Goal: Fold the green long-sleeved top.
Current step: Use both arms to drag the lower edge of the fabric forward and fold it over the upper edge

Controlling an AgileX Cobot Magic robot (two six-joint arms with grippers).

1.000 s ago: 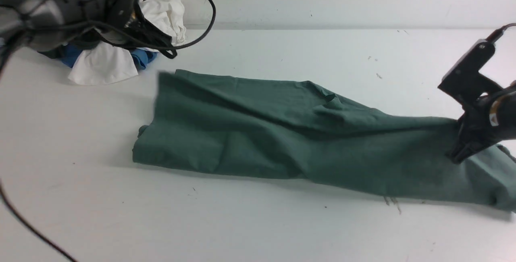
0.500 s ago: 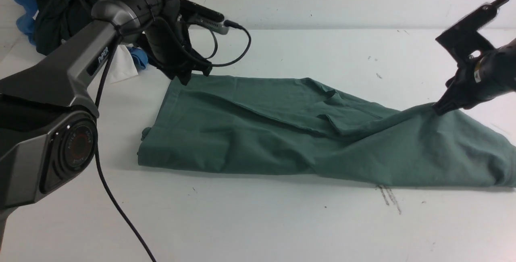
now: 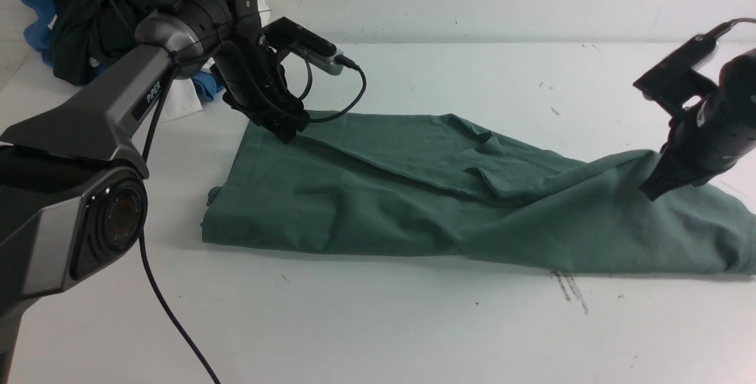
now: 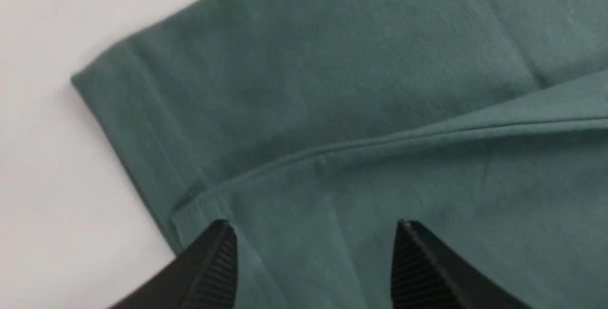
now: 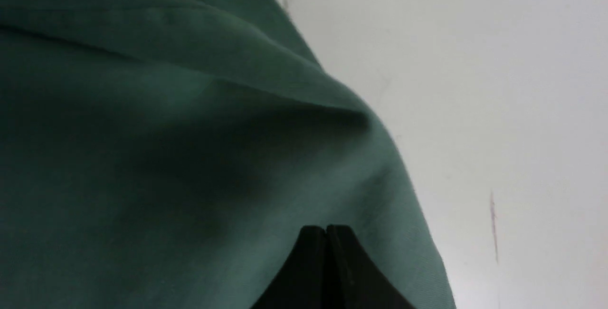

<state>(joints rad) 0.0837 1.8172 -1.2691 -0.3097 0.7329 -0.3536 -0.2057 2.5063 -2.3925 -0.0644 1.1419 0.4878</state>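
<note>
In front of you, the large, muted sage-green cotton long-sleeved top [image 3: 378,212] lies across the middle of the smooth white counter [image 3: 378,325] and over to your right, where it runs to the border of the front view. Its near layer is folded over toward the far side, leaving a strip of the far layer uncovered beyond a long, slanting edge. Small creases gather near the middle of that strip.

Your black left gripper [image 4: 313,252] is above the top's left end, its jaws spread wide with green fabric visible between them; you have nothing gripped there. Your black right gripper [image 5: 327,247] is over the right part of the top, its jaws closed together with their tips against or just over the cloth. You cannot tell whether they touch it.

At the far left, behind your left arm [image 3: 112,88], sits a heap of very dark blackish-green fabric [image 3: 88,29], with blue fabric [image 3: 40,20] and white fabric [image 3: 180,101] showing around it.
</note>
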